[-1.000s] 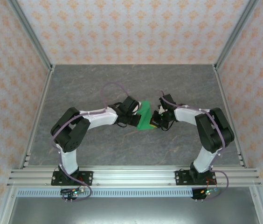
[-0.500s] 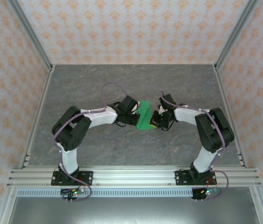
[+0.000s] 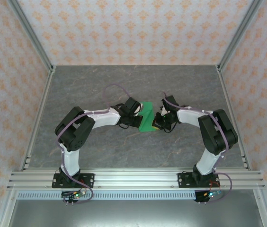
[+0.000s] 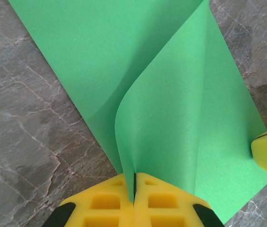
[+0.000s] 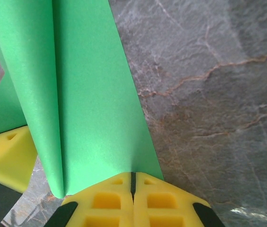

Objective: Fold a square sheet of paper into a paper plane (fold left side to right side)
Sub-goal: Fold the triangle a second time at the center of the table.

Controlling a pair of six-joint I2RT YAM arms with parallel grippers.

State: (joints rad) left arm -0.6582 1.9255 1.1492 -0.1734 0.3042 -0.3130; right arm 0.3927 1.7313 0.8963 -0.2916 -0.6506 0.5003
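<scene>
Pinching one sheet (image 4: 181, 109): left hand (image 4: 134, 182); pressing on it: right hand (image 5: 132, 179)

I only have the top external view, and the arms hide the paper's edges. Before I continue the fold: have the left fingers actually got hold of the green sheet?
Observer: Yes. The left wrist view shows the left fingers shut on one edge of the green sheet, which curls up off the table.
Operator: And the right side?
Observer: The right fingers are shut too, but only press on top of it.
Operator: Is the fold creased yet?
Observer: No. The right wrist view shows a soft rounded bend, not a flat crease.
</scene>
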